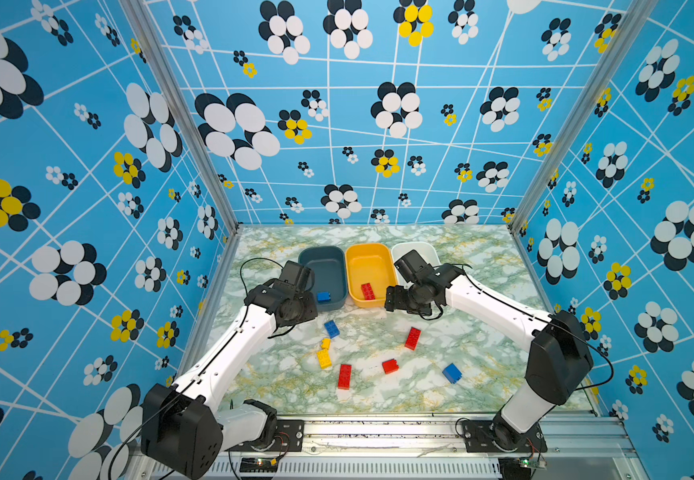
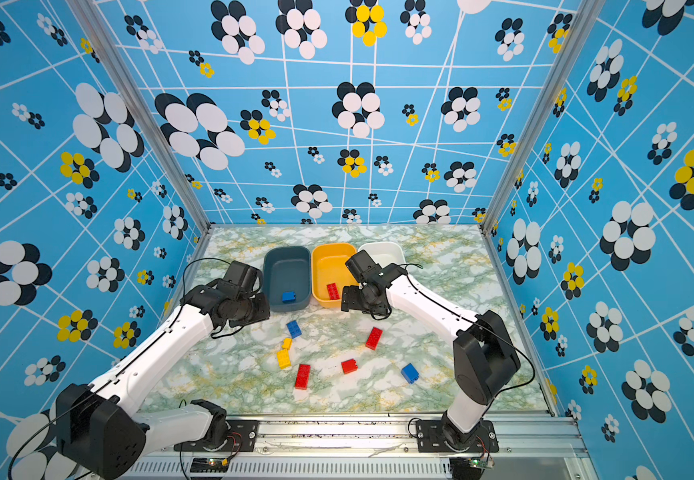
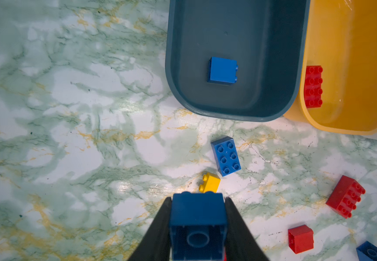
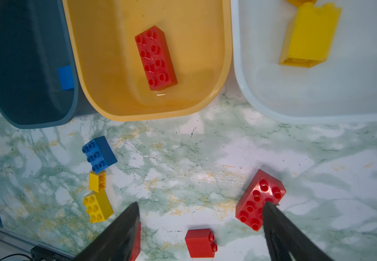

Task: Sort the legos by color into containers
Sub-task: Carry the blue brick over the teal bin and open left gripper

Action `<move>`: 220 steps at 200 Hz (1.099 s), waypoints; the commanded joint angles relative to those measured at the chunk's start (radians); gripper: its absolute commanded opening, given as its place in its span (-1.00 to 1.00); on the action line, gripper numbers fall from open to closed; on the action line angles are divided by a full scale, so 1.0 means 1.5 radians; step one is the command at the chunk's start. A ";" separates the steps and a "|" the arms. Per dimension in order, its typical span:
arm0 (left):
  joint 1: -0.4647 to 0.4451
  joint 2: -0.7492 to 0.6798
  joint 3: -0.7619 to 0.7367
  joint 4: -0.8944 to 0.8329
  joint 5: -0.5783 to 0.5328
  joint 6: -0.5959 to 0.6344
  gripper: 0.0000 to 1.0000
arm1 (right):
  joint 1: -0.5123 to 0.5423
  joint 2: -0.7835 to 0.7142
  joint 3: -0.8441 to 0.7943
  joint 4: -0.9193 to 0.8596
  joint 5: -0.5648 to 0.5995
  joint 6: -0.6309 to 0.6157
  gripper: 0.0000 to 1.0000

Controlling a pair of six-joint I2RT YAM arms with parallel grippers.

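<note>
Left gripper (image 3: 198, 202) pinched tight on a held blue brick (image 3: 197, 217), hollow underside toward the wrist camera, above the marble table (image 3: 70, 113) and just short of the near end of the teal tub (image 3: 235, 115). Inside that tub, 1 square blue brick (image 3: 222, 70) lying on its side. Side by side with it, the yellow tub (image 1: 368, 253), holding 1 long red brick (image 1: 368, 291) studs up. Next along the row, the white tub (image 1: 416, 248), holding a yellow brick (image 4: 307, 36) on its side, seen only from the right wrist. Right gripper (image 4: 200, 206) spread wide and empty, above the table in front of the yellow tub, 1 finger (image 4: 280, 226) crossing in view over a second long red brick (image 4: 254, 198). 7 bricks loose on the table in both top views: that red one, a long blue brick (image 1: 331, 328) nearest the teal tub, a small yellow brick (image 1: 326, 343) just beside a long yellow brick (image 1: 323, 358), a third long red brick (image 1: 344, 376), a square red brick (image 1: 390, 366), and well to the right a loose square blue brick (image 1: 452, 372).
</note>
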State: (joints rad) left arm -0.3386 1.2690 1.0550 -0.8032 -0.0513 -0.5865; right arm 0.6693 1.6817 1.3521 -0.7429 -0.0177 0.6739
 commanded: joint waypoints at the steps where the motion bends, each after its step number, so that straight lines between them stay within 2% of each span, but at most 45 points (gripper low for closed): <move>1: 0.021 0.041 0.047 0.025 0.009 0.039 -0.51 | 0.000 -0.022 -0.013 0.010 -0.003 0.011 0.73; 93: 0.069 0.279 0.200 0.103 0.041 0.103 -0.51 | -0.001 -0.063 -0.064 0.017 0.023 0.033 0.74; 150: 0.078 0.361 0.222 0.117 0.055 0.115 -0.41 | -0.001 -0.096 -0.114 0.021 0.040 0.058 0.75; 178: 0.077 0.373 0.223 0.116 0.058 0.116 -0.15 | -0.008 -0.110 -0.140 0.019 0.043 0.073 0.75; 181: 0.078 0.373 0.222 0.116 0.058 0.117 -0.06 | -0.008 -0.112 -0.143 0.020 0.043 0.074 0.75; 192: 0.078 0.371 0.221 0.116 0.059 0.117 0.08 | -0.011 -0.118 -0.152 0.019 0.044 0.078 0.75; 220: 0.077 0.363 0.220 0.116 0.058 0.113 0.25 | -0.016 -0.133 -0.170 0.013 0.044 0.086 0.75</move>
State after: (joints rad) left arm -0.2283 1.8179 1.3571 -0.6262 0.0296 -0.4210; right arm 0.6556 1.5196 1.1206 -0.7067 0.0250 0.7753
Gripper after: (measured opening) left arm 0.598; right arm 0.876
